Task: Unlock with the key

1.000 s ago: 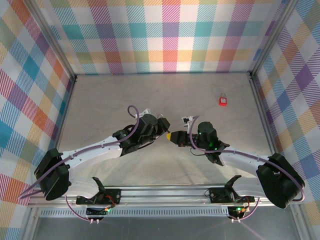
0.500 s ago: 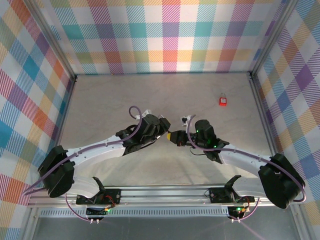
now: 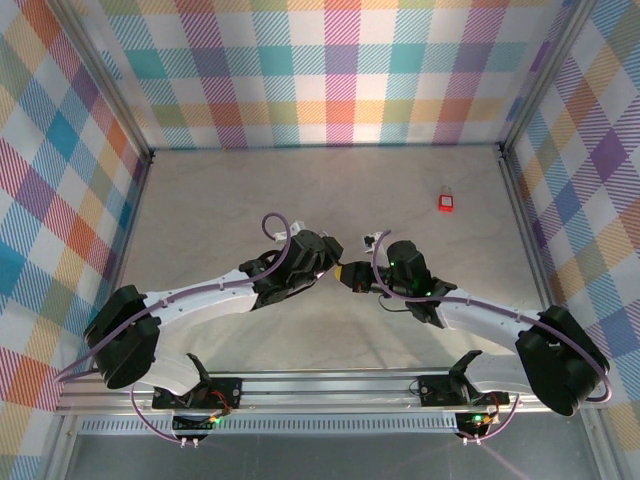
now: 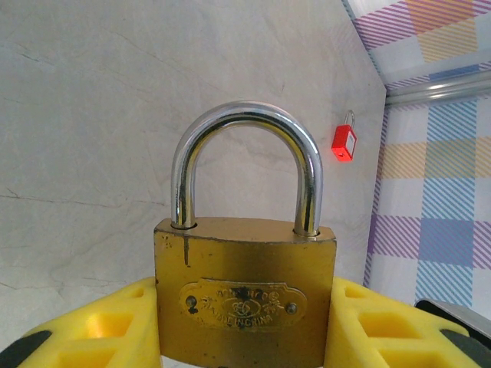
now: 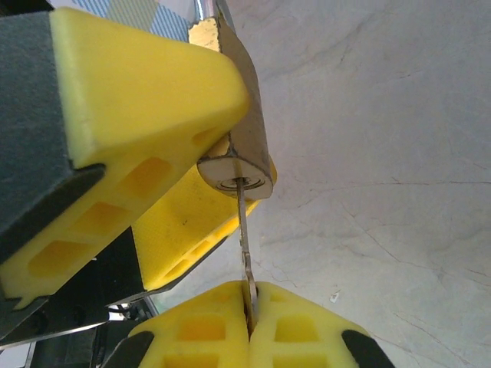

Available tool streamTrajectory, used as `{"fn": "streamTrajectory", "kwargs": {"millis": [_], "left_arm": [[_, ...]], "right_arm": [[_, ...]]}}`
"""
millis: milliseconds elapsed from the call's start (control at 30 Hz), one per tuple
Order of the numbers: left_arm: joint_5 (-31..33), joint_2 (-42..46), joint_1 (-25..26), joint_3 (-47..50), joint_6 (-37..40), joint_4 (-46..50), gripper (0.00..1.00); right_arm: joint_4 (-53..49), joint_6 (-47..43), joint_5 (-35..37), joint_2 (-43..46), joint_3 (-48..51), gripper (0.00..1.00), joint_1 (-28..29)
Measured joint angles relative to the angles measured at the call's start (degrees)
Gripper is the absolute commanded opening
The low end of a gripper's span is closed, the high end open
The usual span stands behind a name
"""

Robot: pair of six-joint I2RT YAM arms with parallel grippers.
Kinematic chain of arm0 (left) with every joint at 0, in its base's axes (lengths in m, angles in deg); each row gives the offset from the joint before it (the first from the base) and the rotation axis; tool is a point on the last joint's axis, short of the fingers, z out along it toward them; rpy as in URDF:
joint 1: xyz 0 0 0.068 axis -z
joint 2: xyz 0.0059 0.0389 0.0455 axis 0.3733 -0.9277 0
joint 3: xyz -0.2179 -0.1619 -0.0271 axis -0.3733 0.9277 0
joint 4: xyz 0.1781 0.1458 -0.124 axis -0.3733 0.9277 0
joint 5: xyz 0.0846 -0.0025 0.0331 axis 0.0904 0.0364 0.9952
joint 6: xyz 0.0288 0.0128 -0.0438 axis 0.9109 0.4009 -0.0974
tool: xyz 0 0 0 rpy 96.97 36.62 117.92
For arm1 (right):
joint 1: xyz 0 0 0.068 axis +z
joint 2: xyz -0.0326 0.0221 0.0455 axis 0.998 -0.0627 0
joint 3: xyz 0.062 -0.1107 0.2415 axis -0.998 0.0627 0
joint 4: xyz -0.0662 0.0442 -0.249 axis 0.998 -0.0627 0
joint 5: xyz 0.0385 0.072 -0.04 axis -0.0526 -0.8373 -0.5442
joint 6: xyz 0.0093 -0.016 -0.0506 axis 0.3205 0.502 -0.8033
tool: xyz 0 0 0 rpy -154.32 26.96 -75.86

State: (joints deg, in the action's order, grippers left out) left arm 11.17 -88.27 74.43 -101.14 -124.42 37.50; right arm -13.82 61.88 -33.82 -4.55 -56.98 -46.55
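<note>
Your left gripper (image 4: 245, 326) has its yellow fingers (image 4: 100, 333) part open and clamped on the two sides of the brass padlock (image 4: 245, 295), so the lock body sits squarely between them with its engraved plate facing the wrist camera. The steel shackle (image 4: 244, 130) stands above the body with both legs seated in their holes, so the lock reads as closed. Your right gripper (image 5: 249, 326) is pressed fully together, pinching the key (image 5: 242, 222) between its two yellow pads. The thin blade runs out from the pads to the round keyway on the underside of the padlock and its tip sits in that slot, though you cannot tell how deep it goes, since most of the blade shows bare between pads and lock. From the top camera the two grippers meet nose to nose over the middle of the table (image 3: 220, 200), slightly toward the arm bases. A small red padlock (image 3: 446, 201) lies on the table toward the far right, near the plaid wall (image 3: 570, 150), well apart from both grippers
</note>
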Motion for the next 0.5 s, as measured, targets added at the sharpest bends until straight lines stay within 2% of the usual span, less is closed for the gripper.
{"fn": "streamTrajectory", "kwargs": {"millis": [300, 500], "left_arm": [[-0.15, 0.15, -0.02, 0.09, 0.09, 0.37, 0.00], [-2.86, 1.57, -0.33, 0.13, 0.26, 0.87, 0.00]], "right_arm": [[-6.62, -3.76, -0.79, 0.76, -2.47, 0.00, -0.02], [-9.86, -5.68, -1.70, 3.54, -2.62, 0.00, -0.04]]}}
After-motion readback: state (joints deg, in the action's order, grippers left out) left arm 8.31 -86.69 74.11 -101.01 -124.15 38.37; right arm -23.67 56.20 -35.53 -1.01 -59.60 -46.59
